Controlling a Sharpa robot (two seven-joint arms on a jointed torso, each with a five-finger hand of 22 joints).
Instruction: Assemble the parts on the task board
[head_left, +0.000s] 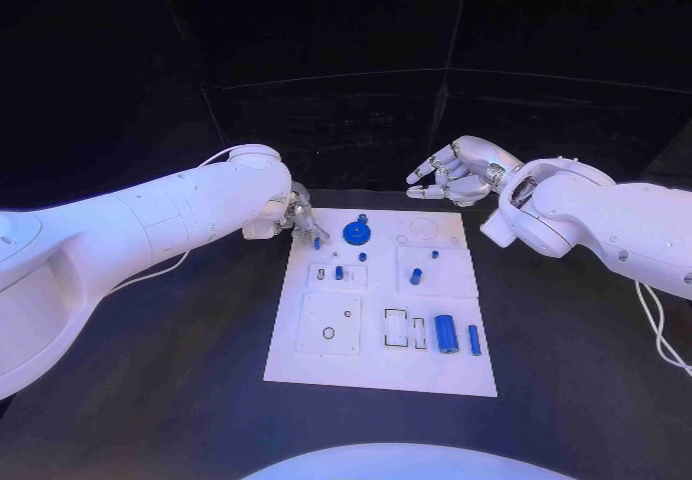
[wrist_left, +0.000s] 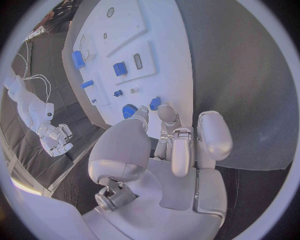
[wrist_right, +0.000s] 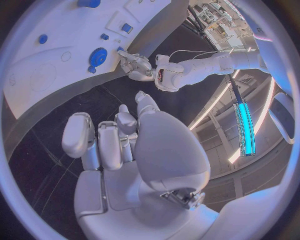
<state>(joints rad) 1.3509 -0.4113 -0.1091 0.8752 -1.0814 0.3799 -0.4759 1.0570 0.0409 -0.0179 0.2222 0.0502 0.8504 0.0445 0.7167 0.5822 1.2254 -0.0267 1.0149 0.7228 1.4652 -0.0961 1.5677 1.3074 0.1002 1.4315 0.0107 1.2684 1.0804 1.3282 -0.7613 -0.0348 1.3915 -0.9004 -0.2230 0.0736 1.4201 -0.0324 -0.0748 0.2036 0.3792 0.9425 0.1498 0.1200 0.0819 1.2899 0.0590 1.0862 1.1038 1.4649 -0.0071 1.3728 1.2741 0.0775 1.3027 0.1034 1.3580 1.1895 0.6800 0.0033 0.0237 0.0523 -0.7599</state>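
Note:
The white task board (head_left: 325, 360) lies in the middle of the black table. My left hand (head_left: 299, 222) is at the board's far left corner, low over it. It holds thumb and fingertip apart at a small blue peg (head_left: 317, 241), not yet gripping it, and the peg (wrist_left: 155, 103) stands just beside the blue gear (wrist_left: 129, 110). That gear (head_left: 358, 236) sits on the board's far part. My right hand (head_left: 459, 172) hangs raised beyond the board's far right corner, fingers loosely bent and apart, holding nothing. The right wrist view shows the left hand (wrist_right: 139, 65) touching the board near the gear (wrist_right: 98, 56).
Several more blue parts are on the board: short pegs (head_left: 339, 271) (head_left: 415, 276) (head_left: 434, 254) in its middle, and a thick cylinder (head_left: 446, 333) and a slim bar (head_left: 473, 339) at the near right. Bare black table (head_left: 577, 340) surrounds the board.

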